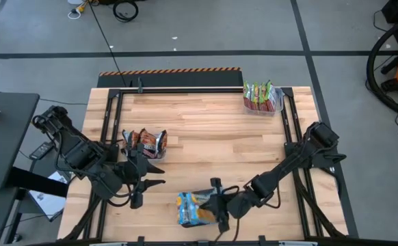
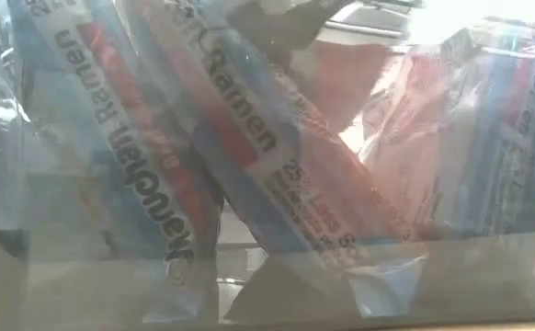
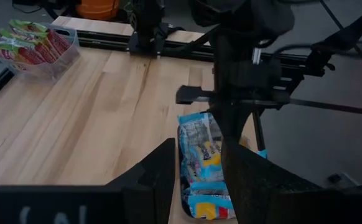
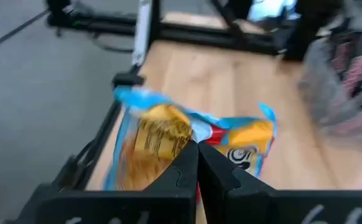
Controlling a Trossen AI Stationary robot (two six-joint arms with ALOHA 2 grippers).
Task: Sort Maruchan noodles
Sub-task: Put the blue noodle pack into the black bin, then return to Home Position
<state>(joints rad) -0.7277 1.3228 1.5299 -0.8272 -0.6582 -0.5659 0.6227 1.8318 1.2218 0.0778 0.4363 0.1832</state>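
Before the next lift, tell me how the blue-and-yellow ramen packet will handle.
The blue-and-yellow packet is probably light: it is puffy. Its glossy, crinkled wrapper may slip or flex at the edges. The right pincer is shut on it, holding it up.

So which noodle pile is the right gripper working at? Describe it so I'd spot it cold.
On the wooden table, go to the near edge, around its middle. The blue-and-yellow ramen packets are there, with the right gripper holding them up. They are the only blue-and-yellow ones: the dark packets sit left, and the green-red packets fill the far-right clear tub.
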